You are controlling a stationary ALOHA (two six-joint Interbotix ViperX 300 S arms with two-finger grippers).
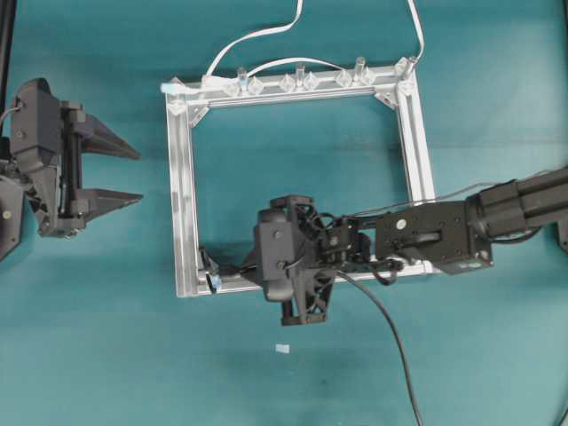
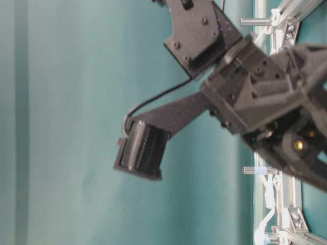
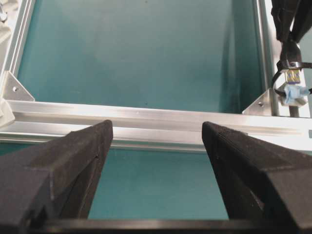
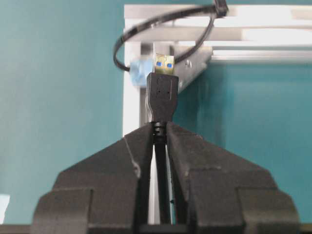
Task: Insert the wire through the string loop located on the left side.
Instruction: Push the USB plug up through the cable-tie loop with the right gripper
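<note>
Fingers of the left tool [image 1: 114,173] stand wide apart, gripping nothing, left of the aluminium frame [image 1: 182,195] on the teal tabletop [image 1: 89,337]. Ahead of the right tool [image 4: 160,134], at the frame's lower-left corner, sits the string loop [image 4: 127,41] with its pale-blue base. Right tool is clamped on the wire [image 4: 161,97] just behind the plug. Plug's long axis runs in line with the tool, silver tip pointing away from it toward the loop, just short of it. Cable trails back rightward under that arm.
</note>
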